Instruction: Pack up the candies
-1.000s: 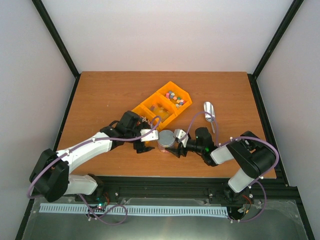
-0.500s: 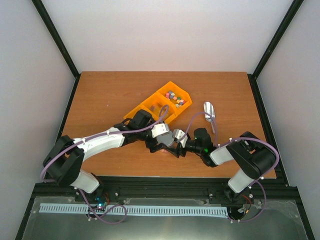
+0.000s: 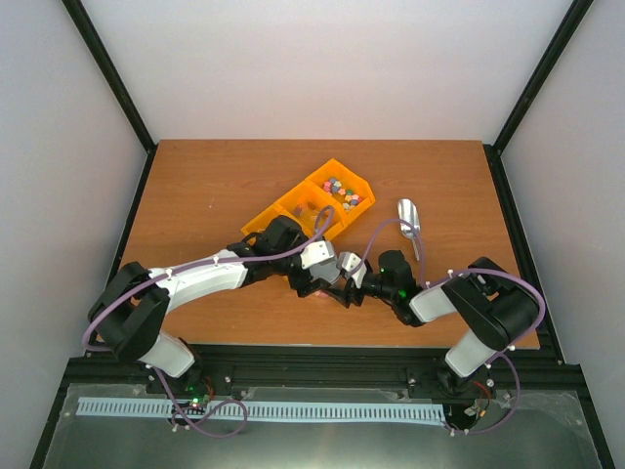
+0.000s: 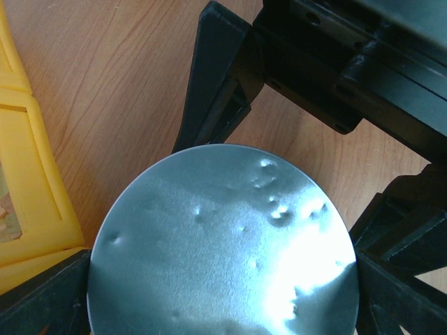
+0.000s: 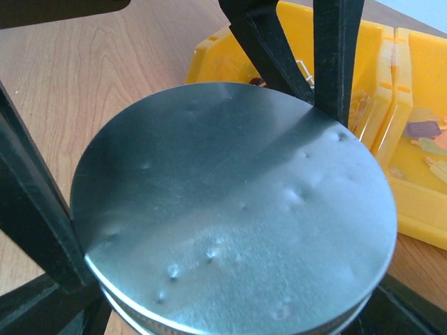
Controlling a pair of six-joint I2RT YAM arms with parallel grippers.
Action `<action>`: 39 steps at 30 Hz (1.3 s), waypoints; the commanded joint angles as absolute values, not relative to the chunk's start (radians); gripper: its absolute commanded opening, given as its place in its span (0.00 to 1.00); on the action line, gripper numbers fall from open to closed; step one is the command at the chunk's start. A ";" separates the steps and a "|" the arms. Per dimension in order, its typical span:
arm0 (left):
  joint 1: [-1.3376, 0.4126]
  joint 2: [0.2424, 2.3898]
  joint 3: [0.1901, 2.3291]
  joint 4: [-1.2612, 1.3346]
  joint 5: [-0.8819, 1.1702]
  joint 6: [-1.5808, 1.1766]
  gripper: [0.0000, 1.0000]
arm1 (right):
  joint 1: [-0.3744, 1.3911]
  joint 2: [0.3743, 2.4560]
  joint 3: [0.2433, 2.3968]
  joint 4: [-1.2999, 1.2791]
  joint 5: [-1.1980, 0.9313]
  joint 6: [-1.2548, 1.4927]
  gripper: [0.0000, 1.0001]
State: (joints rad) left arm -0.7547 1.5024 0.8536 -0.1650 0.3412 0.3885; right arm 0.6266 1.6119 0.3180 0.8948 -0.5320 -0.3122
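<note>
A clear jar with a dented silver metal lid (image 4: pixel 223 251) stands on the table at centre front, mostly hidden under the grippers in the top view. My left gripper (image 3: pixel 317 277) is over it, its fingers (image 4: pixel 42 300) open around the lid's rim. My right gripper (image 3: pixel 344 283) grips the jar from the right, its fingers (image 5: pixel 35 237) flanking the lid (image 5: pixel 230 209). The candies (image 3: pixel 342 190), tiny mixed-colour sweets, lie in the far compartment of the orange bin (image 3: pixel 293 210). Some also show in the right wrist view (image 5: pixel 426 139).
A metal scoop (image 3: pixel 408 213) lies on the table right of the bin. The orange bin's wall shows close beside the jar in the left wrist view (image 4: pixel 28 181) and behind it in the right wrist view (image 5: pixel 419 202).
My left arm has swung right from beside the jar to directly over it, and its fingers now sit around the lid. The right arm and jar have stayed put.
</note>
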 commanded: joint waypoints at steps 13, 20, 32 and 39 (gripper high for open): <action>-0.753 1.485 0.869 -0.319 0.566 0.761 0.62 | 0.644 1.617 0.332 0.806 -0.601 -0.437 0.43; -0.744 1.513 0.892 -0.395 0.623 0.832 0.51 | 0.640 1.620 0.351 0.798 -0.577 -0.443 0.46; -0.720 1.472 0.853 -0.065 0.383 0.280 0.51 | 0.658 1.602 0.298 0.905 -0.473 -0.353 1.00; -0.742 1.457 0.820 -0.022 0.349 0.276 0.51 | 0.676 1.660 0.327 0.924 -0.424 -0.317 0.99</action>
State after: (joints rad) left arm -0.7315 1.4887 0.8246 -0.1127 0.3618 0.3244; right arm 0.6567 1.6249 0.3122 0.8791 -0.4614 -0.3447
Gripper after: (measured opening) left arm 0.894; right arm 0.999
